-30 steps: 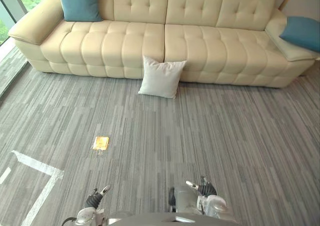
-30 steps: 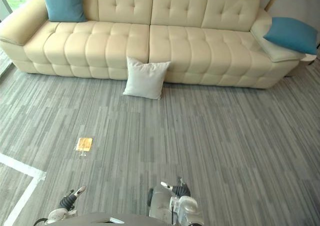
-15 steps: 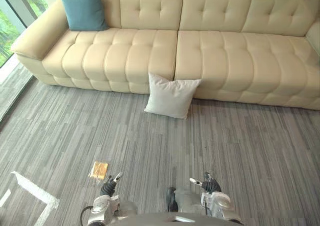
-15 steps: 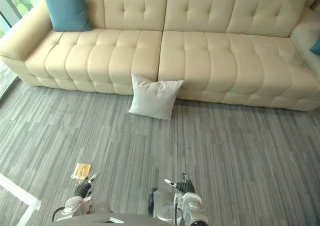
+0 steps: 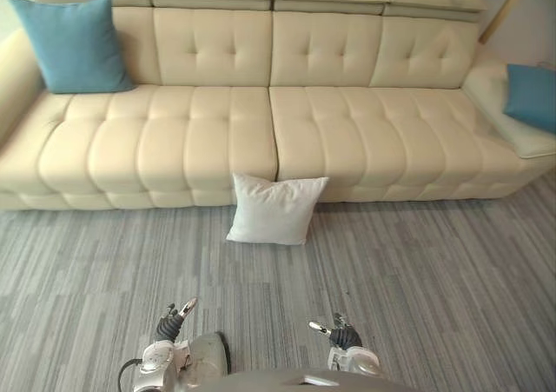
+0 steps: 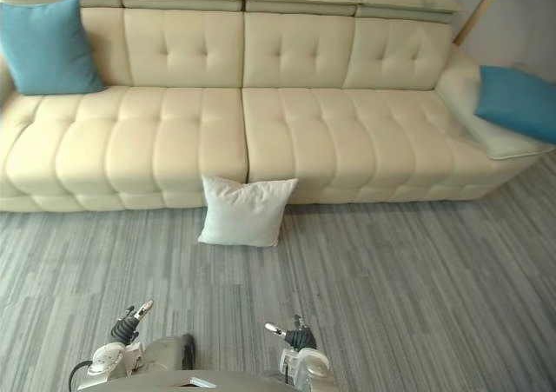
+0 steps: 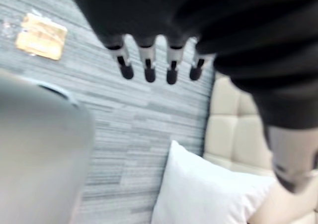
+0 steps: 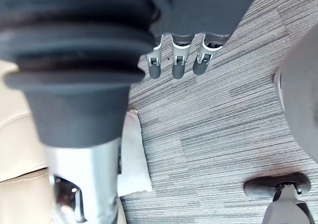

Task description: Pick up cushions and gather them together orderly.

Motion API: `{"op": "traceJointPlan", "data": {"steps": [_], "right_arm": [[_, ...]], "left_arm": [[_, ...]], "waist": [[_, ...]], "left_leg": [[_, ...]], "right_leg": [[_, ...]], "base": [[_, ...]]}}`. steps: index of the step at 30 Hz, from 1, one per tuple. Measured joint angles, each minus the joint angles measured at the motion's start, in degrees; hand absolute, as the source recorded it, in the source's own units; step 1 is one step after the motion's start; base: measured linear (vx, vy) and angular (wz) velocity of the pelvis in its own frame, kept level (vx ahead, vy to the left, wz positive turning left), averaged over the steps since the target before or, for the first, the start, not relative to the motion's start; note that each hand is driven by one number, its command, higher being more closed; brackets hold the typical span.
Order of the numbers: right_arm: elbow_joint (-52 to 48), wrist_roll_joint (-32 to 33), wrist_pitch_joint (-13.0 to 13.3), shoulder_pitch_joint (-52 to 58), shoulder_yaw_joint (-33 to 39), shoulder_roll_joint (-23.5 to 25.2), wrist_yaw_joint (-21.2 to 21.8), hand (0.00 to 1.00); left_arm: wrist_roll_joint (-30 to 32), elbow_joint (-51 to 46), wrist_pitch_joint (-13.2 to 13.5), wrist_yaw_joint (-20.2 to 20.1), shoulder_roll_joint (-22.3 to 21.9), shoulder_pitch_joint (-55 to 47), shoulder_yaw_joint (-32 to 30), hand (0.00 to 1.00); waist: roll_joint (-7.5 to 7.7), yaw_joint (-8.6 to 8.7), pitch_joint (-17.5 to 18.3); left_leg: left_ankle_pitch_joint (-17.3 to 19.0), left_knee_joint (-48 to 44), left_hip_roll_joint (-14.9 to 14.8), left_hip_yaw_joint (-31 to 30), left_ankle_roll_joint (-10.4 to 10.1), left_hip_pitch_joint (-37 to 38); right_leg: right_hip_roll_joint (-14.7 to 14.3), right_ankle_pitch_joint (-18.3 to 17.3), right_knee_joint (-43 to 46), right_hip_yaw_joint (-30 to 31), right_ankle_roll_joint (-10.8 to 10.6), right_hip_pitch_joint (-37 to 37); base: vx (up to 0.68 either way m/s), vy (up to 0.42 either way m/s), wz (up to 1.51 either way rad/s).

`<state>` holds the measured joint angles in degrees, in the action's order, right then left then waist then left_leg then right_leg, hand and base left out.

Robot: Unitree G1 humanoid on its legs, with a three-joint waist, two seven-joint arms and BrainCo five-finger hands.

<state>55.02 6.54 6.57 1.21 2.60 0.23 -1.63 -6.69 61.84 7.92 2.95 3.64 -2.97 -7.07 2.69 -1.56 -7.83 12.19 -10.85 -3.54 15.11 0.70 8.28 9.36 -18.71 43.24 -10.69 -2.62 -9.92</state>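
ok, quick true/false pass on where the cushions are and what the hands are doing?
1. The white cushion stands on the carpet, leaning on the sofa front. True.
2. One blue cushion sits at the sofa's left end, against the backrest. True.
3. The other blue cushion lies on the carpet. False: it rests up on the sofa's right end.
4. The left hand grips the white cushion. False: it is open and empty, low over the carpet, well short of that cushion.
5. The right hand is open and holds nothing. True.
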Motion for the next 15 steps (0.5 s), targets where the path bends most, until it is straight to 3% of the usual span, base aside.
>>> {"op": "traceJointPlan", "data": {"steps": [2, 4, 5, 6, 9, 10, 12, 14, 15], "right_arm": [[-0.08, -0.04, 0.03, -0.97, -0.47, -1.38, -0.05, 0.00], [-0.11, -0.07, 0.01, -1.58, -0.48, -2.37, -0.11, 0.00], [0.07, -0.12, -0.02, -1.46, -0.67, -2.90, -0.15, 0.00], [0.50, -0.22, -0.04, -1.83, -0.53, -3.66, -0.14, 0.00], [0.73, -0.23, -0.04, -1.77, 0.65, -5.10, -0.16, 0.00], [1.95, -0.23, -0.12, -1.72, 1.02, -5.65, -0.18, 0.00], [2.74, -0.07, -0.27, -1.49, 2.30, -5.85, -0.20, 0.00], [2.99, -0.07, -0.22, -0.82, 2.44, -5.38, -0.18, 0.00], [2.98, -0.03, -0.18, -0.14, 2.56, -5.46, -0.14, 0.00]], "left_arm": [[0.02, 0.05, -0.05, -0.03, -0.26, 0.09, 1.16, 0.00], [0.04, 0.07, -0.05, -0.02, -0.30, 0.06, 2.27, 0.00], [0.01, 0.02, 0.00, -0.03, 0.03, 0.05, 2.58, 0.00], [0.05, 0.65, -0.05, -0.04, -0.43, 0.56, 2.60, 0.00], [0.10, 0.68, 0.06, -0.51, -1.53, 0.62, 2.49, 0.00], [0.10, 0.83, 0.00, -0.71, -1.61, 0.66, 2.40, 0.00], [0.05, 1.06, 0.00, -0.74, -2.13, 0.59, 0.96, 0.00], [0.04, 1.24, 0.01, -0.88, -2.57, 0.52, -0.80, 0.00], [0.01, 0.90, 0.01, -0.89, -2.71, 0.56, -1.64, 0.00]], "waist": [[-1.27, 0.52, -0.65], [-2.19, 1.22, -1.32], [-1.60, 1.57, -1.97], [-2.85, 1.37, -2.22], [-3.58, 1.79, -2.90], [-4.36, 2.08, -2.57], [-4.44, 2.03, -2.52], [-4.37, 1.83, -2.41], [-4.52, 1.61, -2.25]], "left_leg": [[-0.03, 1.20, -1.27, -0.18, -0.12, 1.30], [0.49, 1.88, -2.51, -1.22, -1.68, 2.43], [2.16, 2.06, -2.83, -2.64, -4.88, 4.38], [2.66, 2.16, -4.45, -4.30, -5.48, 5.42], [2.10, 1.69, -5.21, -7.26, -5.03, 6.00], [1.85, 0.70, -5.74, -8.23, -5.42, 6.00], [1.30, -3.08, -7.23, -9.99, -6.36, 5.79], [-0.16, -11.82, -8.84, -12.53, -8.94, 3.64], [-2.02, -19.36, -9.60, -13.89, -11.77, 0.51]], "right_leg": [[-0.45, 0.87, -8.86, -3.84, 0.60, -3.11], [-0.96, 5.92, -17.92, -4.17, 0.59, -4.39], [-0.72, 17.77, -26.11, -3.62, -0.18, -3.36], [-2.47, 18.92, -25.43, -4.06, 0.18, -1.68], [-2.87, 12.33, -19.04, -4.13, 1.12, -3.53], [-3.11, 10.69, -17.52, -4.44, 1.25, -3.40], [-4.33, 8.87, -17.54, -5.21, 1.74, -1.35], [-5.87, 7.39, -19.15, -5.96, 2.26, 2.57], [-6.69, 6.99, -20.43, -6.07, 2.56, 4.47]], "base": [[0.22, -0.112, 0.09], [0.26, -0.193, 0.29], [0.43, -0.355, 0.31], [0.37, -0.323, 0.20], [0.23, -0.247, 0.02], [0.23, -0.221, 0.09], [0.24, -0.198, 0.06], [0.29, -0.201, 0.06], [0.23, -0.131, -0.01]]}}
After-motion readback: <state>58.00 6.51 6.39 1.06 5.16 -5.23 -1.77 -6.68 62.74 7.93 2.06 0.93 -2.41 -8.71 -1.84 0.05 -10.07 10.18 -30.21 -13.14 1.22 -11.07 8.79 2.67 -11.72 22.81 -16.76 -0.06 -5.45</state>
